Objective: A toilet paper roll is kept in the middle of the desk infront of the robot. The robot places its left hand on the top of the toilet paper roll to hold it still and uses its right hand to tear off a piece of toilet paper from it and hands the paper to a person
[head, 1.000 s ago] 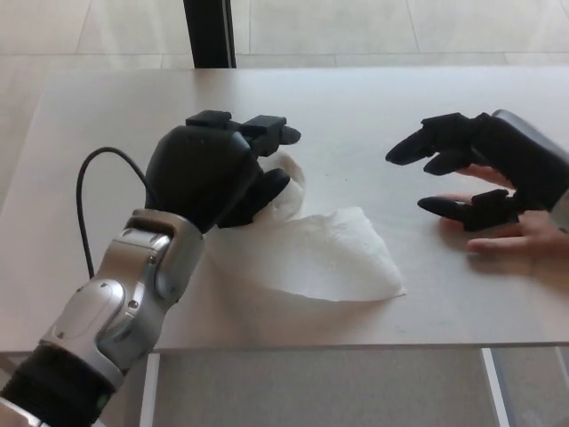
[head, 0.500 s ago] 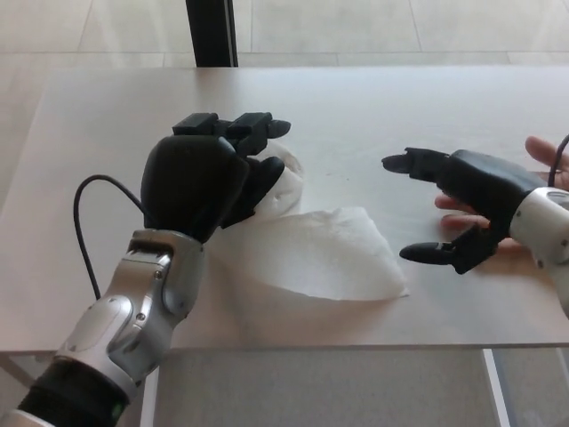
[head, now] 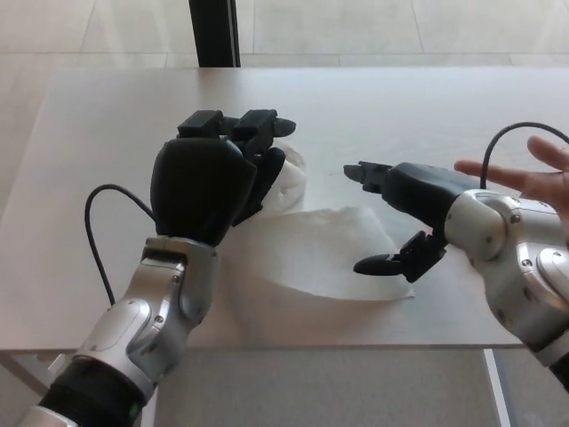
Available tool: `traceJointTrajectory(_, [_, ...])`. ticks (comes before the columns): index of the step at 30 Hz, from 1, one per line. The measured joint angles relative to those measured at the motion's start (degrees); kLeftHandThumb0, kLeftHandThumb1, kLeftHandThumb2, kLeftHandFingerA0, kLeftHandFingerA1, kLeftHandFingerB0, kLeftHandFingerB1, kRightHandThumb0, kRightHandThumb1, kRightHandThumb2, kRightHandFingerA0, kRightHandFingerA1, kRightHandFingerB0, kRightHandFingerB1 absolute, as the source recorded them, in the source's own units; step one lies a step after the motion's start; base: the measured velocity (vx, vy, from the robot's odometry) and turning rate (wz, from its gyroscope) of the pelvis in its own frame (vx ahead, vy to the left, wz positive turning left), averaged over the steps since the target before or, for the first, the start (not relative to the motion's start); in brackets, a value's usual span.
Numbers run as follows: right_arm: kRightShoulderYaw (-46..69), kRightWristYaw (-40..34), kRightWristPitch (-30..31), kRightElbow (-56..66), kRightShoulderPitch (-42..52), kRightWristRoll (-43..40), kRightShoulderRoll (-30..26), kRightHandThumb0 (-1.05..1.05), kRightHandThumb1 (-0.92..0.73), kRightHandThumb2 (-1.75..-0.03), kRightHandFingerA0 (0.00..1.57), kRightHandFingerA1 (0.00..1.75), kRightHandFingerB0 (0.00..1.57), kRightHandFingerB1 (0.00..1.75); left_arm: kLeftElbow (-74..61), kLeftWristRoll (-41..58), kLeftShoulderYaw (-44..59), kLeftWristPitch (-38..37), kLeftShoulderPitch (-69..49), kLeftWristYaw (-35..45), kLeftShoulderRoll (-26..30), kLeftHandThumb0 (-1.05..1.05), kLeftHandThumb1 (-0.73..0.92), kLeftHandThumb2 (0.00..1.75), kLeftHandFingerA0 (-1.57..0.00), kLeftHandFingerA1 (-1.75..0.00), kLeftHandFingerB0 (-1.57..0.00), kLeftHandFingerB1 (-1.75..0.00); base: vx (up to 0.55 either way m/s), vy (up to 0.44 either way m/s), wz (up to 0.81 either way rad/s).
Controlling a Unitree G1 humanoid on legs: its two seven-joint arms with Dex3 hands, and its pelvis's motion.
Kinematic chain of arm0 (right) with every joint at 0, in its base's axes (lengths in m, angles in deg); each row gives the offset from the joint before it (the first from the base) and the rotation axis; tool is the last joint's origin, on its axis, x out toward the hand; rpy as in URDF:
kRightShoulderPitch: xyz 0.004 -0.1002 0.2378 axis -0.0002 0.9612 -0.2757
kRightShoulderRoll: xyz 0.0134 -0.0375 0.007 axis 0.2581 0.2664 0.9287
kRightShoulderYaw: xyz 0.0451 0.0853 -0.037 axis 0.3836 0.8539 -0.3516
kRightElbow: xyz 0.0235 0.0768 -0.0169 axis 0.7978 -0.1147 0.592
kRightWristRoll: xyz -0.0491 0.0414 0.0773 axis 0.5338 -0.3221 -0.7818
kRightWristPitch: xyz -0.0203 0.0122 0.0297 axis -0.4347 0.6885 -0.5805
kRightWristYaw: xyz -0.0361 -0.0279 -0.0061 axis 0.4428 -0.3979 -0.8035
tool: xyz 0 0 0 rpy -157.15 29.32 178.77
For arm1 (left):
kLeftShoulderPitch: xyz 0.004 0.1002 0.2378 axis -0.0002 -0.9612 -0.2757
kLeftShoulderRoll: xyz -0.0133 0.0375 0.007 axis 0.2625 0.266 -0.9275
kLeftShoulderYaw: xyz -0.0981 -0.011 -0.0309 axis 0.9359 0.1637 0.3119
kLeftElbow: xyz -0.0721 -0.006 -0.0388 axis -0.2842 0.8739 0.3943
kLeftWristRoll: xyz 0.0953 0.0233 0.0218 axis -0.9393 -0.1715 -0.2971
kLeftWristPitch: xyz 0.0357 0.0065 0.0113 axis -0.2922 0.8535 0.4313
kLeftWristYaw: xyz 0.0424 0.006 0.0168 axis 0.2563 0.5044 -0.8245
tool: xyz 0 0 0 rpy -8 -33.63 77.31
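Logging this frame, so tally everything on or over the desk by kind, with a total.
Robot hands: 2, left hand on the roll, right hand open over the sheet
Toilet paper roll: 1, with its sheet unrolled
Person's hand: 1
Cables: 2, and
Total: 6

One camera, up on the head, looking steeply down.
It faces forward over the bench [head: 427, 98], close in on both forearms; floor beyond the far edge, seemingly tiled, no second view sharing anything.
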Motion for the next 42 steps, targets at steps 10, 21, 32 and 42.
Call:
traceJointTrajectory(10, [2.8,-5.3,6.3,5.8,3.1,2.5,8.8,-0.29,-0.46,-0.54,0.0,0.0,0.0,0.0,0.9,-1.7,-0.5,3.4,1.9,0.9,-0.5,-0.16,0.62,0.62,-0.53,-0.52,-0.54,-0.53,0.0,0.0,0.0])
traceJointTrajectory(21, [-1.2,-11.8,13.6,3.7,9.2,9.8,11.0,-0.34,-0.46,-0.74,0.37,0.96,0.0,0.0,4.2,-2.7,-0.7,6.6,4.8,1.9,-0.4,-0.2,0.68,0.66,-0.5,-0.51,-0.52,-0.55,0.0,0.0,0.0])
traceJointTrajectory(32, [-3.7,-19.0,16.3,-2.3,9.3,17.9,10.8,-0.28,-0.65,-0.65,0.89,1.62,0.64,0.6,4.9,-3.8,-1.0,8.2,4.6,2.9,0.0,-0.24,0.68,0.61,-0.47,-0.5,-0.52,-0.57,0.0,0.0,0.0])
traceJointTrajectory(42, [0.8,-29.1,9.0,-2.6,14.1,17.3,13.1,-0.33,-0.72,-0.65,0.78,1.6,0.53,0.45,4.2,-3.8,-0.5,8.3,4.9,2.8,-0.5,-0.22,0.68,0.61,-0.46,-0.48,-0.49,-0.55,0.0,0.0,0.0])
